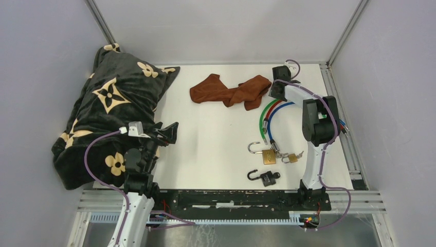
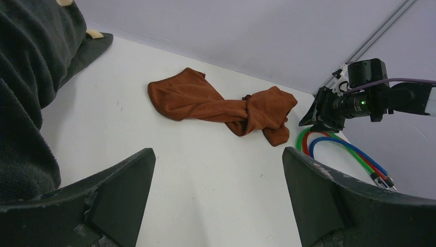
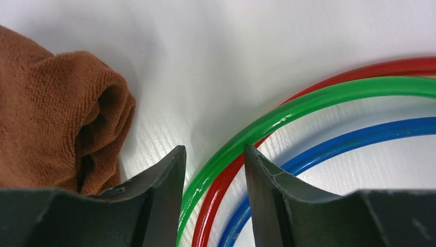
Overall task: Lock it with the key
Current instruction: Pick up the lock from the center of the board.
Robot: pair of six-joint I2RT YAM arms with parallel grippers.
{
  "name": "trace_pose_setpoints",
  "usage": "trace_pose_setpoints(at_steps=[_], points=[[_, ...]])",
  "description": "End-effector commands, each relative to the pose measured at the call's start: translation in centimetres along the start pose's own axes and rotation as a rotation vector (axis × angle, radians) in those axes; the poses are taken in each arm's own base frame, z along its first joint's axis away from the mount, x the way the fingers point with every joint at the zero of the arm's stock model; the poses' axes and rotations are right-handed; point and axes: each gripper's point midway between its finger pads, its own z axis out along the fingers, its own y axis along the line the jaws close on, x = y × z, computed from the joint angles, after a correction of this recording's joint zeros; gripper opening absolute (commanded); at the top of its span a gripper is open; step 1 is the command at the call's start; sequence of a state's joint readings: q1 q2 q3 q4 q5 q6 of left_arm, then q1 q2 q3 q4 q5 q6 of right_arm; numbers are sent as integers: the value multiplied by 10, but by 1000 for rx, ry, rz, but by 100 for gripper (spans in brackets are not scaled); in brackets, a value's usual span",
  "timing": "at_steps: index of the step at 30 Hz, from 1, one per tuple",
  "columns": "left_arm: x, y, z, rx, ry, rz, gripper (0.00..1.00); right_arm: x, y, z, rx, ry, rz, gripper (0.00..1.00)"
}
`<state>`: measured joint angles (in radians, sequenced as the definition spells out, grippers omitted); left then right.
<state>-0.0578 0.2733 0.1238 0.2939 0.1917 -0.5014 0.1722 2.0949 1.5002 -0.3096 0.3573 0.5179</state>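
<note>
Checked top view first. Found large brass padlock (image 1: 268,156) lying on white bench (image 1: 216,149), right of centre and low in frame, shackle swung open. Noted small brass padlock (image 1: 292,158) just to its right, with a silvery bunch of keys (image 1: 280,153) between the two; too small to tell whether any key sits in a keyhole. Logged black padlock (image 1: 267,178) just below the large brass one and apart from it, shackle also open.

Traced green cable (image 3: 308,100), red cable (image 3: 370,69) and blue cable (image 3: 360,136) curving from the key bunch up to upper right of top view.

Located right claw (image 3: 215,154) there, well apart from all three locks. Saw fingers about half closed, straddling green and red cable, with blue passing under the right-hand finger. Cannot tell whether cables are pinched or merely straddled.

Located left claw (image 1: 168,133) at left of frame, beside dark flowered blanket (image 1: 110,103). Recorded fingers spread wide, nothing between them, pointing across the bench toward brown cloth (image 1: 231,90).

Noted brown cloth crumpled at upper centre, its right end just beside right claw.
</note>
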Motion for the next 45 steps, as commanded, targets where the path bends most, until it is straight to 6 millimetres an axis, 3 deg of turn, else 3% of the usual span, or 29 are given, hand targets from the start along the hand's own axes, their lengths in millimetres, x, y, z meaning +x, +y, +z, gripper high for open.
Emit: trace_pose_setpoints(at_steps=[1,8,13,18,25,29,32,37,40,45], points=[[-9,-3,1,10,-41,-18,100,-14,15,14,-41,-37,49,50],[-6,-2,2,4,-29,-24,99,-4,46,26,-172,20,-30,41],[-5,-2,2,5,-28,-22,99,22,58,23,-209,106,-188,40],[-6,-2,2,5,-31,-20,99,58,26,2,-148,147,-325,39],[-7,-3,1,10,-33,-23,99,84,-21,-31,-90,200,-476,39],[-7,-4,1,13,-33,-24,99,86,-14,-44,-179,206,-520,41],[-6,-4,1,17,-30,-26,99,72,-1,-48,-218,183,-504,43],[-8,-5,0,21,-40,-22,99,47,3,-33,-192,147,-351,44],[-9,-6,0,23,-44,-20,99,52,4,-19,-179,168,-287,44],[-9,-6,0,23,-40,-23,99,68,24,-7,-258,199,-216,45]])
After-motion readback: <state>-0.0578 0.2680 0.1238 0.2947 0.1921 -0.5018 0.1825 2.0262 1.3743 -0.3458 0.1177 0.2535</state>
